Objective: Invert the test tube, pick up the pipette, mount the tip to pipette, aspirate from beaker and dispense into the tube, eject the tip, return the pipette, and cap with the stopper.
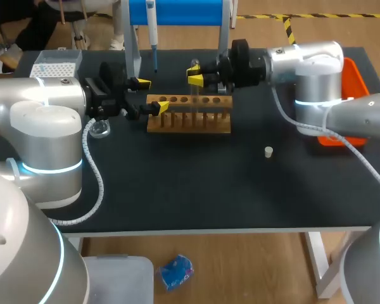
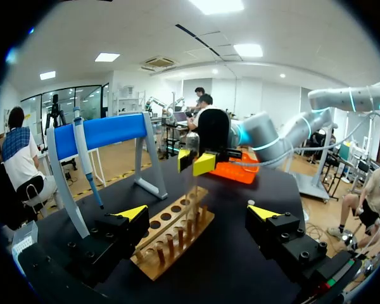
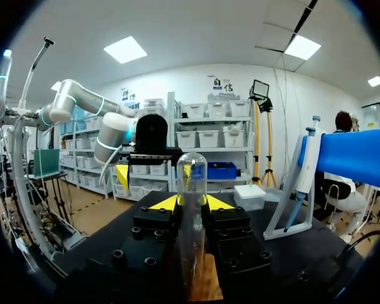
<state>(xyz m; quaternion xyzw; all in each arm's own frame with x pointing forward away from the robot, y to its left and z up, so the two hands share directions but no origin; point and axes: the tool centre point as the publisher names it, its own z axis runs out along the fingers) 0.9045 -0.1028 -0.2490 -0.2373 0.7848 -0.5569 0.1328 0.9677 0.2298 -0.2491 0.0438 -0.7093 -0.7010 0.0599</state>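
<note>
- Stopper (image 1: 269, 151), white, lies on the table (image 1: 209, 190) right of centre.
- Wooden rack (image 1: 189, 117) stands mid-frame; left gripper (image 1: 150, 95) gapes empty by its left end.
- Right gripper (image 1: 195, 75) clamps the test tube (image 3: 191, 171), rounded end up, above the rack.
- Pipette (image 1: 152, 28) hangs on the blue stand (image 1: 177, 11), top centre.

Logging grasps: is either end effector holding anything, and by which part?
Right end effector grips the test tube from both sides, just below its rounded upper end; left end effector is open and empty.

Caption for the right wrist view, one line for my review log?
Right hand grips a test tube upright, rounded end up; a pipette hangs on the blue stand beside it.
</note>
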